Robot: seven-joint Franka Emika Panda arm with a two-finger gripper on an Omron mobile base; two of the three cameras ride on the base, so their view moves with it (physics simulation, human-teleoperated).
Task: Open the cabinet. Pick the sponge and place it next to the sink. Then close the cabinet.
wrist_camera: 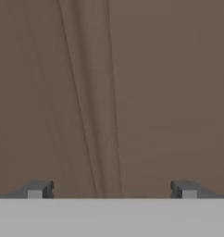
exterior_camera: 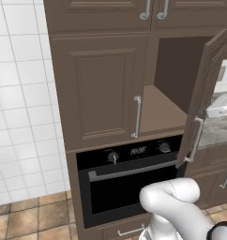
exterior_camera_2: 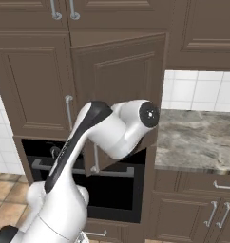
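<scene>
- Cabinet [exterior_camera: 99, 89]: dark-brown, raised-panel doors, long vertical silver bar handles, above the black oven [exterior_camera: 129, 187].
- Left door shut; right door [exterior_camera: 204, 93] swung outward toward the near right, edge-on in the left base view.
- Brown shelf [exterior_camera: 160, 112] exposed and bare where visible.
- Gripper [wrist_camera: 112, 190]: fingers spread wide, released, close to a brown panel.
- Marble counter [exterior_camera_2: 197, 137] lies right.

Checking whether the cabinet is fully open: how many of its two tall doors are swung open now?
1. The cabinet's right door is swung out, exposing the bare shelf; its left door is shut. No sponge shows on the visible shelf, though the open door may hide part.
</scene>
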